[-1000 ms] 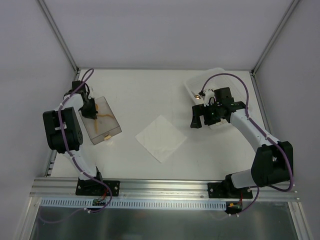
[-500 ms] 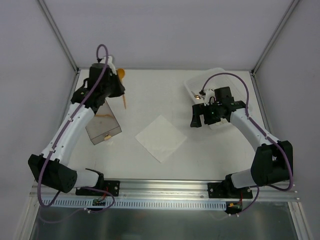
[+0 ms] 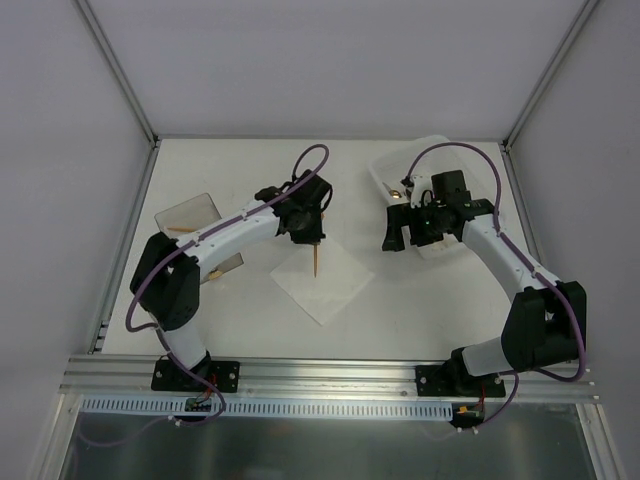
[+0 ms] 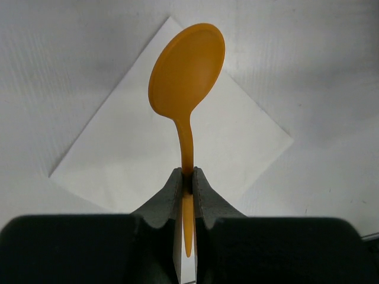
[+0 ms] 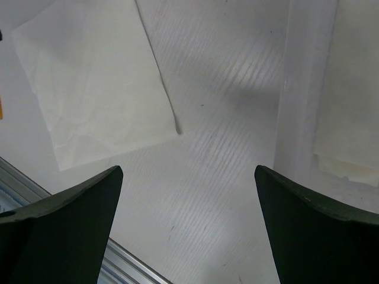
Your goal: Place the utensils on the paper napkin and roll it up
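**Step in hand:** first utensil being delivered to the napkin. A spoon (image 4: 188, 71) is pinched by its handle between the fingers (image 4: 169, 198) of the left gripper (image 3: 306, 228), which are pressed tight on it. The bowl is pointed away from the wrist. The spoon is held over the napkin (image 3: 335, 290), near its middle. Whether the paper is touched cannot be told. No utensil is seen lying on the sheet, and rolling is not begun.

**Right gripper** (image 5: 187, 170): fingers spread wide, nothing held. It is stationed over bare table between the napkin and the tray (image 3: 440, 150).

**Next move, as judged:** the spoon is to be lowered flat onto the sheet and let go gently, so that the thin paper is not dragged. Further utensils are probably to be fetched from the box (image 3: 190, 212) at the left.

**Surface:** table (image 3: 250, 170), white, matte, faintly ribbed. The napkin is laid flat as a diamond and is lightly creased.

**Room:** pale grey walls (image 3: 300, 60) are framed by metal corner posts. A slotted rail (image 3: 330, 375) is fixed along the near edge.
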You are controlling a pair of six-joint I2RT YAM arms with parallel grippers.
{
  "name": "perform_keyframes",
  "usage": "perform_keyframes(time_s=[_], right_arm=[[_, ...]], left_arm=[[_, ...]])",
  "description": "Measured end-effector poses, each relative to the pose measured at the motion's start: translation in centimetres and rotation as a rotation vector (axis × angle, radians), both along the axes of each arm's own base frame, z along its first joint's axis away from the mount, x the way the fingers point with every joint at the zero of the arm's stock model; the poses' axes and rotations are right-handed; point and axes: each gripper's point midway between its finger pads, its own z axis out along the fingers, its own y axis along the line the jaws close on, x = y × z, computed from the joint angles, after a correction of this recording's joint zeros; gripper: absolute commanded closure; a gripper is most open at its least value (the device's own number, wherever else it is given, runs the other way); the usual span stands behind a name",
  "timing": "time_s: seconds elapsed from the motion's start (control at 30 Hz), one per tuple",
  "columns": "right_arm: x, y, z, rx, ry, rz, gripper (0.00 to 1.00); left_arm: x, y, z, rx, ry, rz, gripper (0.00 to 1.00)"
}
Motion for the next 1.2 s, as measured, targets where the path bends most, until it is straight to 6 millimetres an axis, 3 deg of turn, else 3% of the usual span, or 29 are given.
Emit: perform_keyframes(time_s=[0.37,0.67,0.83,1.1,1.2], right_arm=[[0.2,-1.1,-0.1,-0.012,0.006,-0.027,0.01],[0.2,-1.2,-0.4,-0.012,0.016,-0.031,0.01],[0.3,-1.3,-0.6,-0.012,0.022,-0.035,0.01],[0.3,-1.4,-0.9,-0.013,0.035,-0.038,0.01],[0.4,-1.4,-0.9,-0.013,0.035,-0.039,0.01]], left_arm=[[-1.6,-0.3,-6.9,0.073,0.186,0.076,1.00],[-2.1,-0.4,-9.3,0.099,0.246,0.077,1.00],[-2.2,-0.5,-9.6,0.100,0.253,0.075,0.99],[-2.3,-0.4,-10.6,0.117,0.269,0.073,0.82],[-2.3,-0.3,-10.8,0.123,0.273,0.070,0.70]])
